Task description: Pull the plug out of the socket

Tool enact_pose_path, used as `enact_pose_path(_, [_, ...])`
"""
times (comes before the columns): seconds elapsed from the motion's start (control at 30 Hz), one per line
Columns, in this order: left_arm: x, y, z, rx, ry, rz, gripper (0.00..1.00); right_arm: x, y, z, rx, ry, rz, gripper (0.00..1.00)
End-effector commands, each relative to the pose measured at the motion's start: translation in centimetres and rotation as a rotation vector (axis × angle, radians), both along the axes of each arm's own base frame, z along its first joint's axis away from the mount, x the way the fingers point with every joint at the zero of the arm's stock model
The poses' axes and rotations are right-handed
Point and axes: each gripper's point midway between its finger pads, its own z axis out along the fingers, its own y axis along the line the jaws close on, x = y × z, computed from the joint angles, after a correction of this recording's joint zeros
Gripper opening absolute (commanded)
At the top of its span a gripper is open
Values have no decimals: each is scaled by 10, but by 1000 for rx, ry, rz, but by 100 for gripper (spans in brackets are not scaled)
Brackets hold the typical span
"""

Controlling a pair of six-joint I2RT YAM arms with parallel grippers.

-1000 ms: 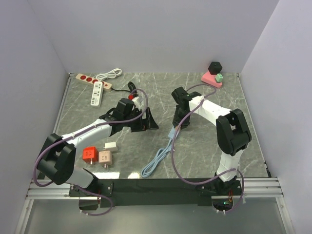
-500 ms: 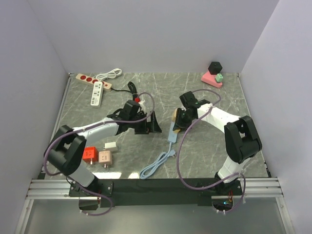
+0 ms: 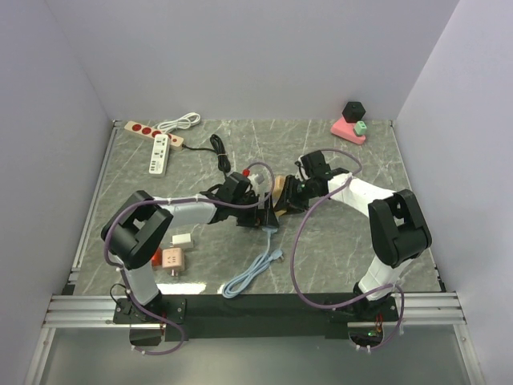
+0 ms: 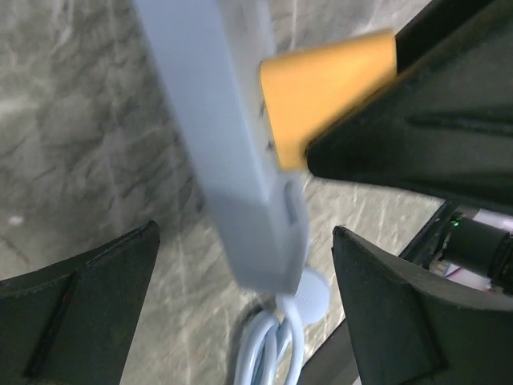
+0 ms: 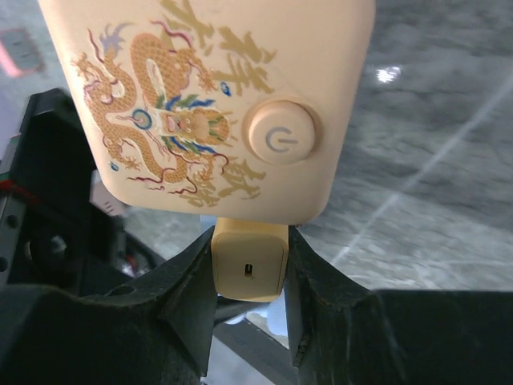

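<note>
Right gripper [image 5: 249, 277] pinches the yellow plug [image 5: 248, 253] jutting from the socket [image 5: 208, 104] face, while the left gripper [image 4: 244, 241], jaws wide, straddles the socket's long body near its cord [image 4: 272, 353].

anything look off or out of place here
The dragon-print socket seems lifted and tilted, hanging from the yellow plug pinched by the right gripper, its pale blue cable trailing below. The left gripper sits open around it without gripping.
</note>
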Motion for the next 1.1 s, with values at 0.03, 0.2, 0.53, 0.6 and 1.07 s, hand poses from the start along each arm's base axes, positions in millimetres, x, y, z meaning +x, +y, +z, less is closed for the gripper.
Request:
enact_pose_path(0.03, [24,-1,-6,29,-78,80,96,6,21,31,162,-42,23,0])
enact_pose_path(0.2, [26,2,-22,59,-61,100,52,0,22,39,189,-44,20,0])
enact_pose_path(0.53, [22,27,-70,188,20,192,0,5,-17,64,78,-159,-118,0])
enact_pose_path(0.6, [19,29,-76,197,40,195,0,0,-22,70,95,-174,-129,0])
enact_pose_path(1.07, [36,-7,-28,6,-11,140,57,-59,-41,87,179,-203,-60,0])
